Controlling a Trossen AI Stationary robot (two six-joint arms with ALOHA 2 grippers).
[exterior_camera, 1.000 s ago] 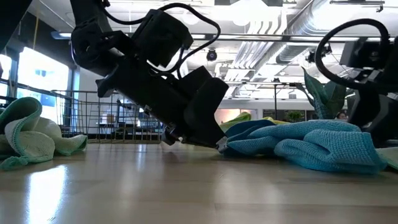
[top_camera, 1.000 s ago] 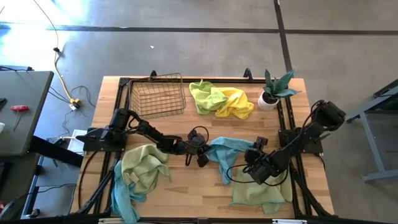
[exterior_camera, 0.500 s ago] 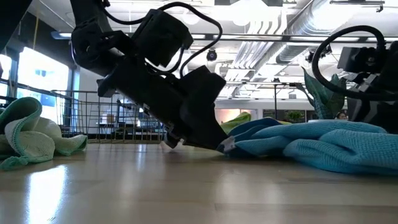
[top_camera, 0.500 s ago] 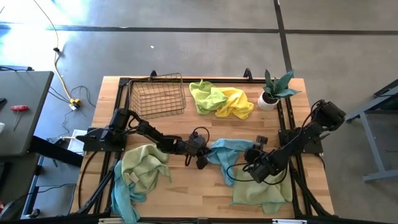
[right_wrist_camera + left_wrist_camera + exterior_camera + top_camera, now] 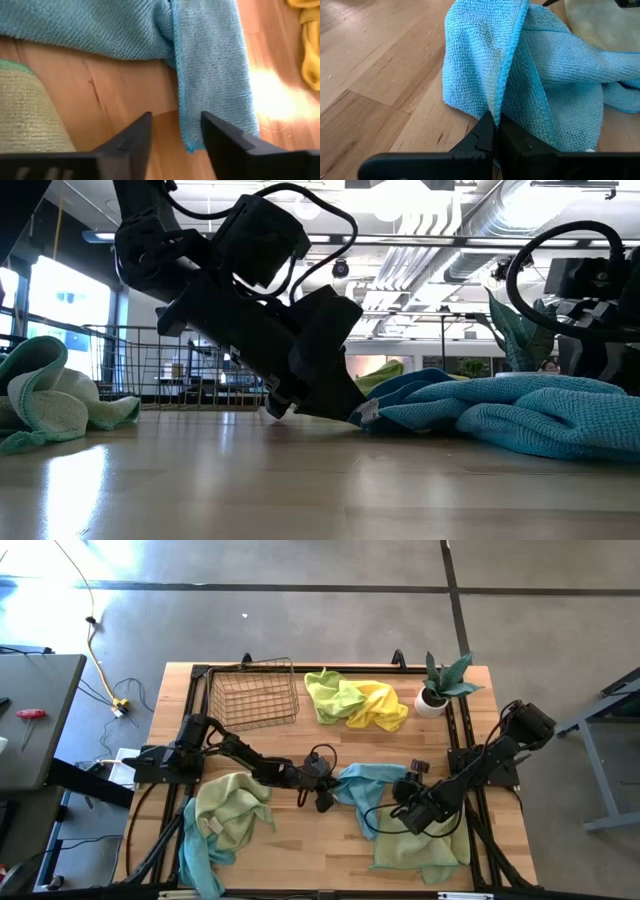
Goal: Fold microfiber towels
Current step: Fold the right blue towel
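**Blue cloth pinched at mid-table, much of it out of sight**

Blue microfibre fills the left wrist view: the left gripper [image 5: 495, 131] has its fingers pressed together on a raised fold of the blue towel [image 5: 520, 65], which lies crumpled at the middle of the wooden table [image 5: 300, 840]. From table height the gripper's dark body blocks the pinch itself.

Just beside it, the right gripper [image 5: 176, 131] hovers with fingers apart over another edge of the same towel; that edge lies between them, and whether they touch the wood cannot be told.

Under the right arm lies a pale green towel [image 5: 420, 850], its upper part covered by the arm. A sage and teal heap [image 5: 222, 820] hangs over the near left edge.

Farther back sit a lime towel [image 5: 330, 695] touching a yellow towel [image 5: 380, 705], a wire basket [image 5: 255, 695] and a potted plant [image 5: 440, 685].
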